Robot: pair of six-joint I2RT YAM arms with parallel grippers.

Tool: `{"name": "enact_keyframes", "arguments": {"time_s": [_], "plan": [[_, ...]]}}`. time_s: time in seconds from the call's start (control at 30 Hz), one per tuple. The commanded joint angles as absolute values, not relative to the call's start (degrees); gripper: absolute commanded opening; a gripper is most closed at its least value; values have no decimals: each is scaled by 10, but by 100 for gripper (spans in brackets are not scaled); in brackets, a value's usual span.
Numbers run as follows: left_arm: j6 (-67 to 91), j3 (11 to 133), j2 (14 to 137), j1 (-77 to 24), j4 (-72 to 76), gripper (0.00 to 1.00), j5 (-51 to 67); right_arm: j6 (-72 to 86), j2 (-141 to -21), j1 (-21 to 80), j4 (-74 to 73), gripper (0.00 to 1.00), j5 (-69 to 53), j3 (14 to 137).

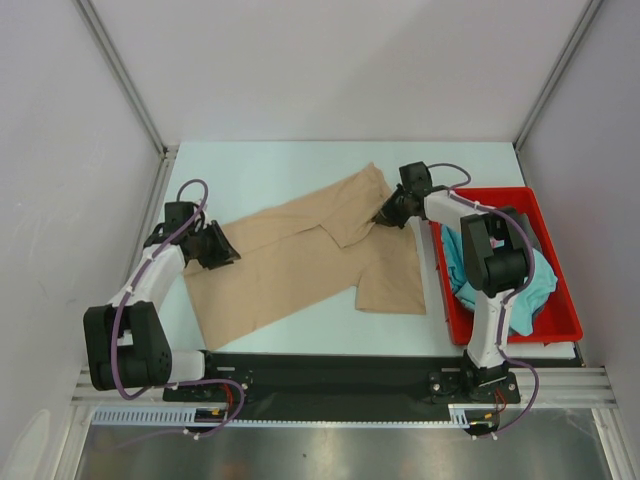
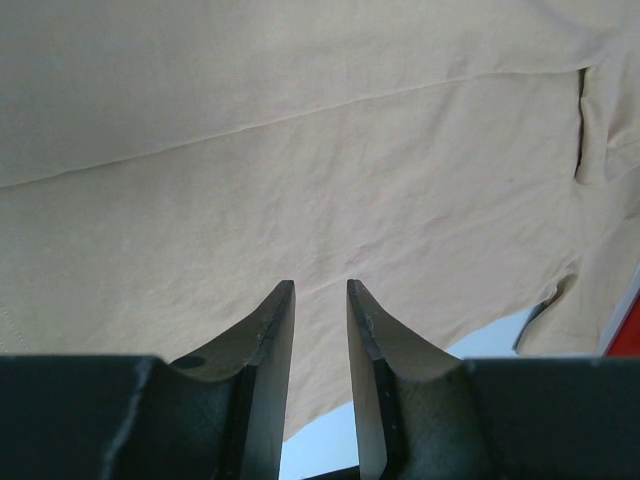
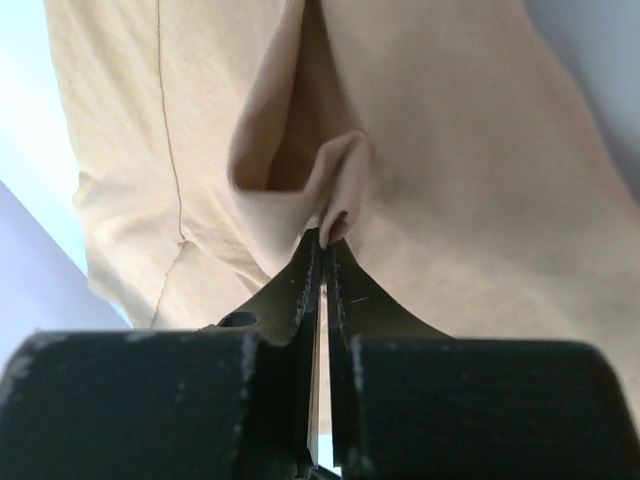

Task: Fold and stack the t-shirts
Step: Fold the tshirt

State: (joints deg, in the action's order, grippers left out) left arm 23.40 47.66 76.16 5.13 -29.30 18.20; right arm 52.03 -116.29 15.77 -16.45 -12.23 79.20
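The tan t-shirt (image 1: 300, 262) lies partly folded across the table, one flap turned over at its top right. My left gripper (image 1: 228, 250) is at the shirt's left edge; in the left wrist view (image 2: 320, 285) its jaws stand a little apart over the tan cloth (image 2: 300, 150) and pinch nothing. My right gripper (image 1: 383, 216) is at the shirt's right side, shut on a raised pinch of the tan cloth (image 3: 480, 180), as the right wrist view (image 3: 326, 235) shows. A teal t-shirt (image 1: 538, 285) lies crumpled in the bin. No pink shirt shows.
A red plastic bin (image 1: 495, 191) stands at the right of the table, beside the right arm; its edge shows in the left wrist view (image 2: 625, 335). White enclosure walls rise at the back and both sides. A black rail runs along the near edge.
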Motion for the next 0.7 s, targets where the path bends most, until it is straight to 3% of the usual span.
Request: {"name": "enact_keyframes", "arguments": {"time_s": [0.0, 0.67], "plan": [[227, 478, 743, 54, -278, 33, 194, 563, -1122, 166, -185, 0, -49, 778], [214, 481, 734, 55, -288, 33, 192, 700, -1071, 184, -171, 1, -26, 675]]}}
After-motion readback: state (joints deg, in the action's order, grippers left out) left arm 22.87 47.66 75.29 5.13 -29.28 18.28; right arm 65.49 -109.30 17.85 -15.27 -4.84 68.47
